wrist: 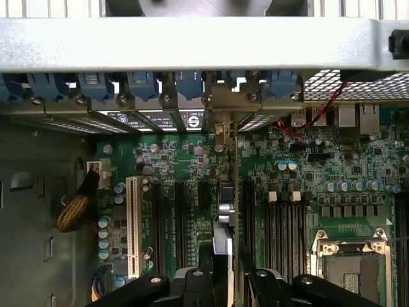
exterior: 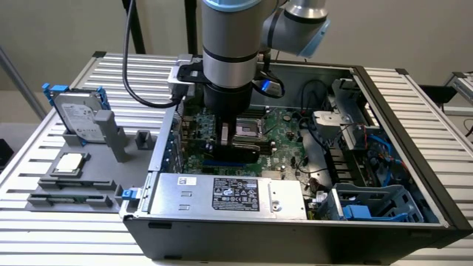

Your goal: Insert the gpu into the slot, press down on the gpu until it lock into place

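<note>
Gpu (exterior: 247,148) stands on edge right at the slot (exterior: 224,164), pinched between the jaws of my gripper (wrist: 228,276) — if its edge sits slightly off-line, I risk jamming it crooked when pressing down.

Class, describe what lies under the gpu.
Under the gpu, gripped by the gripper, green motherboard and part of the blue slot show. The card hides the slot's remainder, so seating cannot be judged.
</note>
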Controlling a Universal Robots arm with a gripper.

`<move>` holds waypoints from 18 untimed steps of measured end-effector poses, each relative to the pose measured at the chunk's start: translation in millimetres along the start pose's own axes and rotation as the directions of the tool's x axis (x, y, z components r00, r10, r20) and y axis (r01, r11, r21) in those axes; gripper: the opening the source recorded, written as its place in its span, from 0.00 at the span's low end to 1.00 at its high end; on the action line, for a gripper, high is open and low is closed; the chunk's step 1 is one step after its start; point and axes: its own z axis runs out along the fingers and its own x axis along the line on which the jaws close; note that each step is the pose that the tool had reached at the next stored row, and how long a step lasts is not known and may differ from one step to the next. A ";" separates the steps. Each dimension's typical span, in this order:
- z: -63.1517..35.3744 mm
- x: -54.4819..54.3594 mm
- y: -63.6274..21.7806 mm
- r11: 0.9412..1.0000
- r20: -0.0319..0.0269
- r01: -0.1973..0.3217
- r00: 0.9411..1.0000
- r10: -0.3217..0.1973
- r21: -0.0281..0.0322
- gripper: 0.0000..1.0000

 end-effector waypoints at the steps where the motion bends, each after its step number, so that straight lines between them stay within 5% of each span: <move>1: 0.2 0.0 0.0 1.000 0.000 0.000 1.000 0.000 0.000 0.26; 18: 4.5 0.2 0.0 1.000 0.000 0.007 1.000 -0.007 -0.001 0.26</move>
